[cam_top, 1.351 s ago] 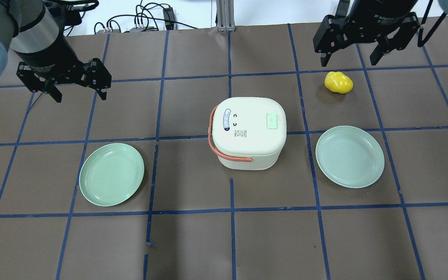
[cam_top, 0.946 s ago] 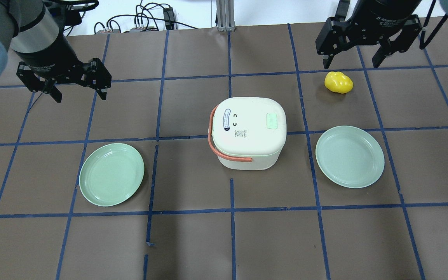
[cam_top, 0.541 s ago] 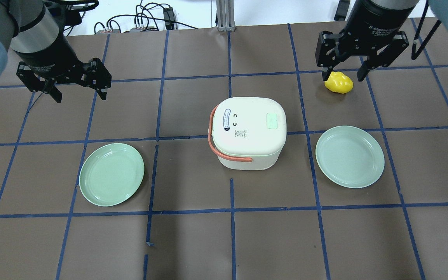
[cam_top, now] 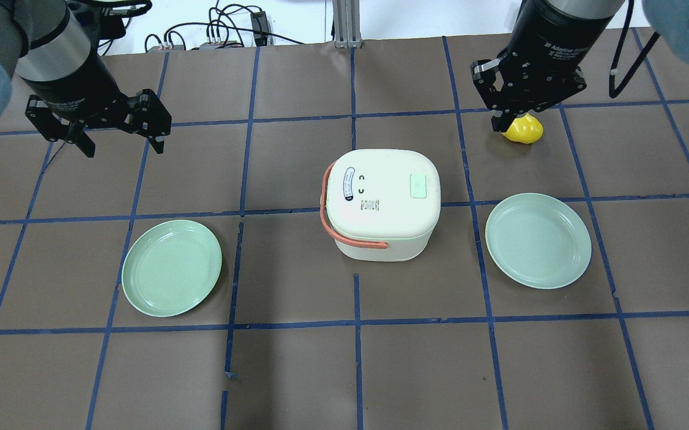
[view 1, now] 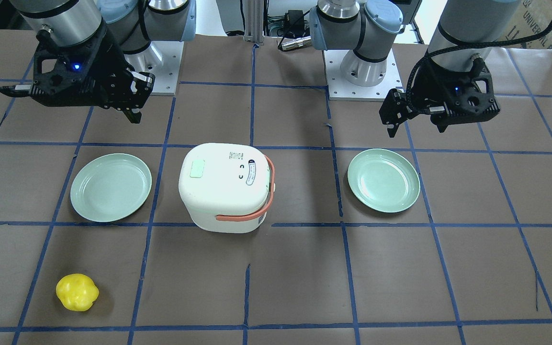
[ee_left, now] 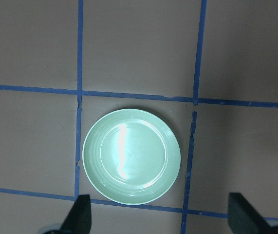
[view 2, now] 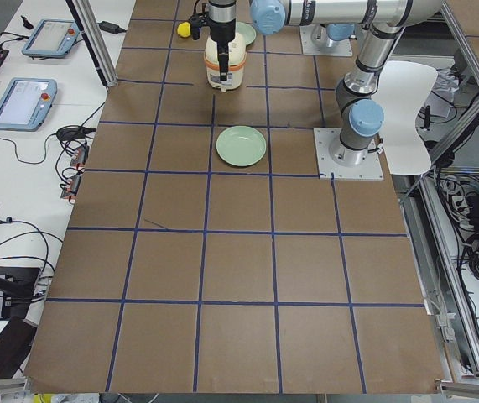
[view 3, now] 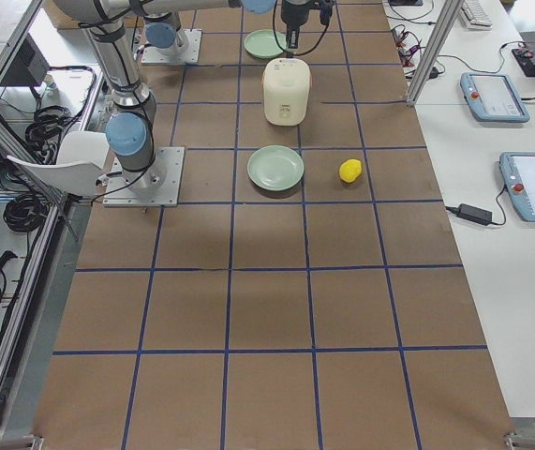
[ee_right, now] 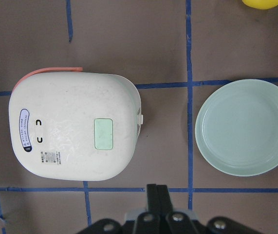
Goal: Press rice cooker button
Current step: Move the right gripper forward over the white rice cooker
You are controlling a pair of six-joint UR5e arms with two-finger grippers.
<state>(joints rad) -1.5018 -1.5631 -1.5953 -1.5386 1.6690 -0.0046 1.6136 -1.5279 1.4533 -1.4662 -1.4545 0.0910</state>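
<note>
The cream rice cooker (cam_top: 380, 206) with a salmon handle stands at mid-table; it also shows in the front view (view 1: 225, 187) and the right wrist view (ee_right: 75, 139). Its lid is down. A pale green rectangular button (cam_top: 419, 186) sits on the lid, also seen in the right wrist view (ee_right: 103, 133). My right gripper (cam_top: 499, 121) is shut and empty, high above the table, behind and to the right of the cooker; its closed fingers (ee_right: 157, 195) show in the wrist view. My left gripper (cam_top: 124, 146) is open and empty, far left of the cooker.
A green plate (cam_top: 172, 267) lies left of the cooker, below the left gripper (ee_left: 160, 217). A second green plate (cam_top: 538, 240) lies to its right. A yellow toy pepper (cam_top: 526, 130) lies at the back right, partly hidden by the right gripper in the top view.
My right gripper has shut its fingers and moved left and toward the cooker. The left arm has not moved.
</note>
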